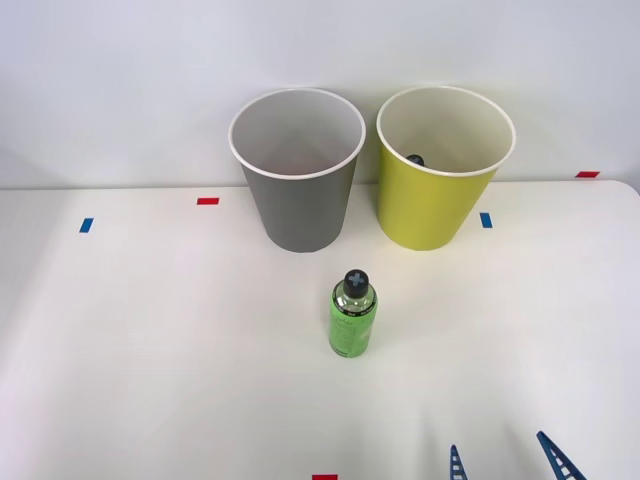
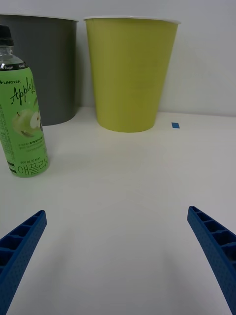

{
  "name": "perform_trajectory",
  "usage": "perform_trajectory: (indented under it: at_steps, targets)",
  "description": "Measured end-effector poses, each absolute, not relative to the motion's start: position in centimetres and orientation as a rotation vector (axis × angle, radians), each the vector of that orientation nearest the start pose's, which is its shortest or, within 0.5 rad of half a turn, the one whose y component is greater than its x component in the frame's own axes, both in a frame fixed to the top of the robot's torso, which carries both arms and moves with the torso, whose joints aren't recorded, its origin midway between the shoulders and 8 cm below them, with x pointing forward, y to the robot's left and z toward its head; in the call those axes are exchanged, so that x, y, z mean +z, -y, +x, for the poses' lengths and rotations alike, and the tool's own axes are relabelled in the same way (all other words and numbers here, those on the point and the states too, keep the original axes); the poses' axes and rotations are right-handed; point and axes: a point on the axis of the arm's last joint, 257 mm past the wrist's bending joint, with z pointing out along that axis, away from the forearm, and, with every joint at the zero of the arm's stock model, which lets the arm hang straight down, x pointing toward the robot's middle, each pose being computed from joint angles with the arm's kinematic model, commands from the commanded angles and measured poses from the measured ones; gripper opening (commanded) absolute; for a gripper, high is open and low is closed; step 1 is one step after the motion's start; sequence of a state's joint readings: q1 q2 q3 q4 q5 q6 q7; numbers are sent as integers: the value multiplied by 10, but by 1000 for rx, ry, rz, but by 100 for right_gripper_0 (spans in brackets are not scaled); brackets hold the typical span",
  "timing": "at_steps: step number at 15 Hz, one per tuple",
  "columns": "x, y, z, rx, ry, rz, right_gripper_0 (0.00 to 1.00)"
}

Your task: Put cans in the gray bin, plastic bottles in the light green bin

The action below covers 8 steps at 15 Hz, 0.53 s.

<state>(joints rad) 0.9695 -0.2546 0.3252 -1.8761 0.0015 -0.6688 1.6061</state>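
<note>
Green plastic bottle (image 1: 352, 318) upright before gray bin (image 1: 298, 190), light green bin (image 1: 435, 195).

White table (image 1: 150, 350) with small tape marks: blue (image 1: 86, 225) at 9 o'clock, red (image 1: 208, 201) at 11, red (image 1: 324, 477) at 6.

You see the gray bin (image 1: 298, 175) standing upright on the white table (image 1: 150, 340). Just beside it, on its right, stands the light green bin (image 1: 440, 170); the two are close but not touching, and a small dark thing shows inside the green one. In front of the gray bin, a little toward its right, one plastic bottle (image 1: 352, 316) stands upright, apart from both bins. Further right of the bottle, at the near edge, the right gripper (image 1: 507, 463) shows its blue fingertips spread apart.
</note>
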Motion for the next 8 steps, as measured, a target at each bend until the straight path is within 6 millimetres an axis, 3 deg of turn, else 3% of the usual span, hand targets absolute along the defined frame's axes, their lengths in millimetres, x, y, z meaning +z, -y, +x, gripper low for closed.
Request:
perform_trajectory:
  at_steps: [8]
  targets:
    - [-284, 205, 228, 35, -1565, -135, 100]
